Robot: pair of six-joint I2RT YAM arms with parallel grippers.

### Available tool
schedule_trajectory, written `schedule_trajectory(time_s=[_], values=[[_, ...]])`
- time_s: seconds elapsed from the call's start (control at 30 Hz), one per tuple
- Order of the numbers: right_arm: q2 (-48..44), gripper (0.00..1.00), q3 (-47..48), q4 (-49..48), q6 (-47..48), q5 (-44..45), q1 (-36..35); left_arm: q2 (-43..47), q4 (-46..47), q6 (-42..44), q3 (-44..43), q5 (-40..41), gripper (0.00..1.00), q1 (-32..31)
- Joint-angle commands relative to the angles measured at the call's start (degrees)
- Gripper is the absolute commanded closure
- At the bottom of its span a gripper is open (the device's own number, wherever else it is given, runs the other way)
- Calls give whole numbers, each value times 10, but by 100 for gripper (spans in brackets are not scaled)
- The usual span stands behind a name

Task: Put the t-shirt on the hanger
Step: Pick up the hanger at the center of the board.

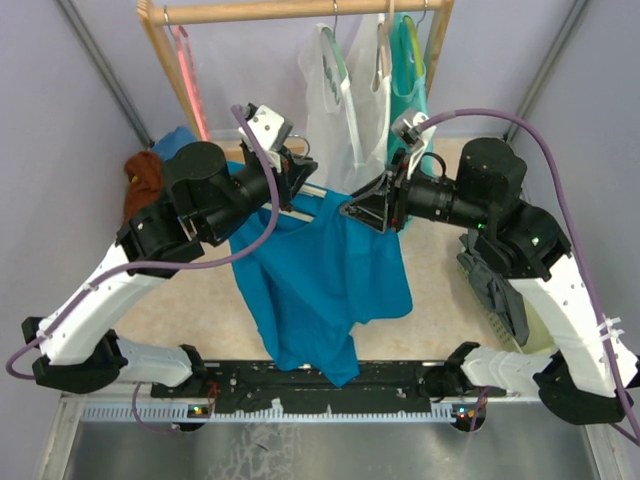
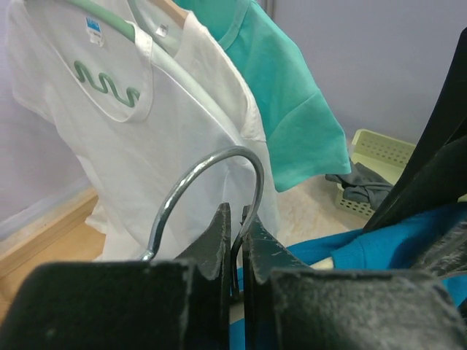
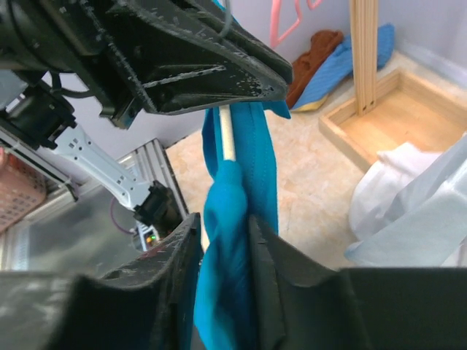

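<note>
Left tool: closed on the wire hook of the hanger. Right tool: narrow, pinching a fold of the t-shirt, which drapes from the hanger at centre frame, top view. Step in hand: dressing the hanger. Next move: seat the remaining shoulder without dragging the cloth off.

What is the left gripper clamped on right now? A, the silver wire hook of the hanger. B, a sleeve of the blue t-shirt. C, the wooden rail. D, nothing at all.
A: the left wrist view shows the left gripper closed on the silver wire hook of the hanger, while the blue t-shirt sits between the fingers of the right gripper.
</note>
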State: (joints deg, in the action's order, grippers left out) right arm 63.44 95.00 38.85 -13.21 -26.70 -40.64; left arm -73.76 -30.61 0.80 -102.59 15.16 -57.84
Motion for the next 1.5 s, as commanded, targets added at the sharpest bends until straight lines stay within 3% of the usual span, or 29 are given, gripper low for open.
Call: schedule_trajectory(time_s=[0.0,0.1,0.23,0.47,0.6,0.8,0.9,1.1,1.3,1.47], values=[[-31,55,32,-40,1,-17,4,0,31,34,-47,3,100,5],[-25,37,77,-2,14,-4,4,-14,18,43,-98,-13,100,5],[-25,26,136,52,35,22,3,-42,-3,56,-181,-40,100,5],[-44,19,227,132,66,120,4,-79,-7,81,-305,-64,100,4],[-58,25,244,149,63,136,4,-79,26,92,-310,-67,100,5],[-108,63,151,103,17,98,4,-86,42,102,-291,-50,100,5],[-134,68,83,71,-10,65,4,-83,51,107,-272,-39,100,5],[-154,61,-20,21,-74,89,4,-87,52,110,-268,-25,100,5],[-145,58,-44,16,-83,148,4,-84,58,108,-249,-16,100,4],[-134,49,-53,-7,-84,146,4,-77,68,104,-228,-12,100,5]])
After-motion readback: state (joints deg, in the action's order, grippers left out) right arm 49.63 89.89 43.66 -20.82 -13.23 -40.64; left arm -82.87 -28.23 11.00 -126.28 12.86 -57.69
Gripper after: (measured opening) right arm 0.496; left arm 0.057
